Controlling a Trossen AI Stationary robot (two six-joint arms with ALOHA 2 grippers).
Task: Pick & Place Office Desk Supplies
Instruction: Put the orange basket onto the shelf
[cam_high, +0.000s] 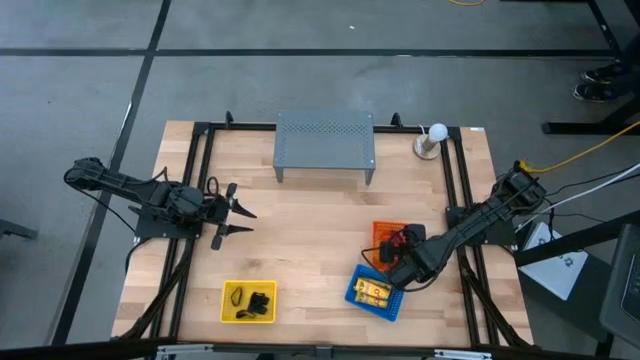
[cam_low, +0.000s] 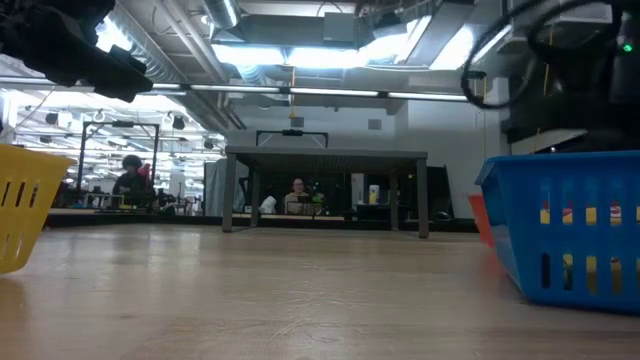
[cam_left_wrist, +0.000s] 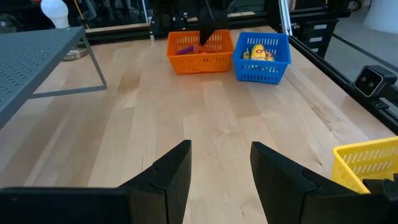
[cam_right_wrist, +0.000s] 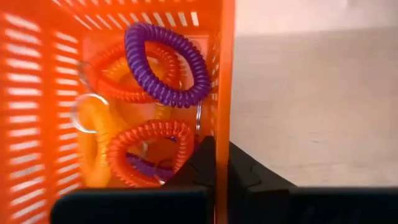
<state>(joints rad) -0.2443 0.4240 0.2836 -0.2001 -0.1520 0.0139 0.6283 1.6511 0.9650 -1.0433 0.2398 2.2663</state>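
Coiled purple (cam_right_wrist: 168, 65) and red (cam_right_wrist: 149, 152) loops with metal rings lie in the orange basket (cam_high: 388, 236). Yellow packets (cam_high: 374, 291) sit in the blue basket (cam_high: 377, 293), and black clips (cam_high: 258, 301) in the yellow basket (cam_high: 248, 302). My right gripper (cam_right_wrist: 221, 168) is at the orange basket's edge beside the blue basket, shut on its wall. My left gripper (cam_left_wrist: 221, 167) hovers open above bare wood at the table's left side (cam_high: 235, 218), holding nothing. My right gripper holds the orange basket by its side wall (cam_right_wrist: 222, 112), at the rim. One finger (cam_right_wrist: 202, 165) is inside the basket and the other (cam_right_wrist: 249, 171) outside, pinching the wall between them. The fingers come from above, slanting down. The basket stands on the table (cam_left_wrist: 200, 51).
A grey perforated metal shelf (cam_high: 324, 142) stands at the table's far middle, with a white lamp-like object (cam_high: 432, 140) to its right. Black frame rails (cam_high: 200, 180) run along both sides of the table. Bare wood lies between the baskets and the shelf. People show far behind the table.
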